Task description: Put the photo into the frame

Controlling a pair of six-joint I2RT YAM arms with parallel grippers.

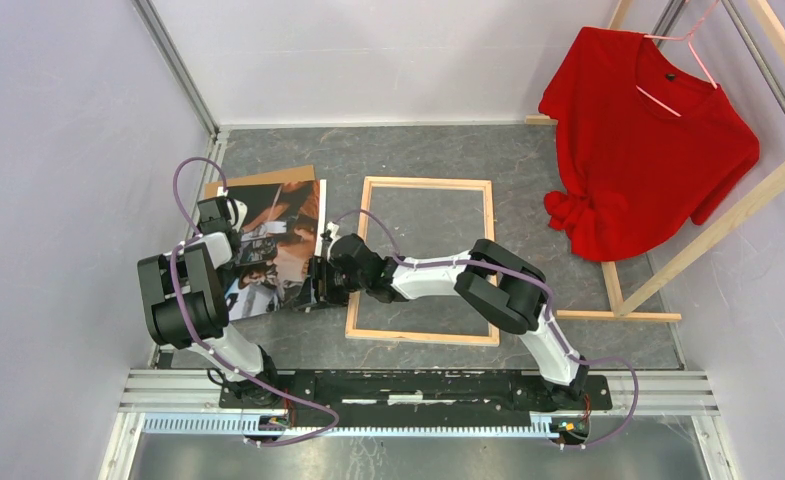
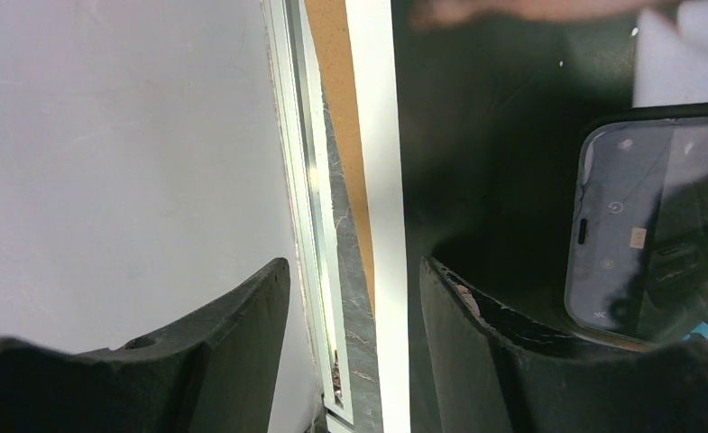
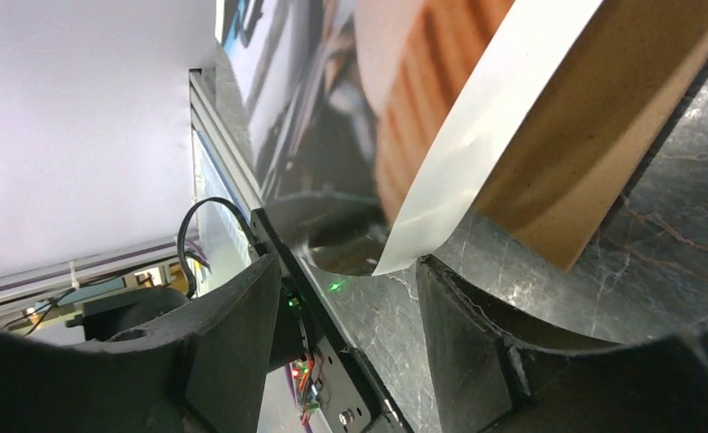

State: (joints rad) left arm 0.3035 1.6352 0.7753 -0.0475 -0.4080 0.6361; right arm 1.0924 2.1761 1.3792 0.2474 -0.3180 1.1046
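Observation:
The photo (image 1: 280, 240), dark with orange-red tones and a white border, lies on the brown hardboard sheet (image 1: 268, 180) at the table's left. To its right the frame (image 1: 490, 260) lies flat with its light-wood side up. My left gripper (image 1: 234, 214) is open over the photo's left edge. In the left wrist view the white border (image 2: 381, 180) runs between the fingers (image 2: 242, 352) of that gripper (image 2: 354, 271). My right gripper (image 1: 318, 272) is open at the photo's near right corner. That corner (image 3: 440, 207) curls up off the table just ahead of the open right gripper (image 3: 348, 266), which holds nothing.
A red T-shirt (image 1: 658, 130) hangs on a bare-wood clothes rack (image 1: 708, 220) at the back right. A grey wall and a metal rail (image 2: 309, 180) run close along the photo's left side. The arms' base rail (image 1: 418, 385) crosses the near edge.

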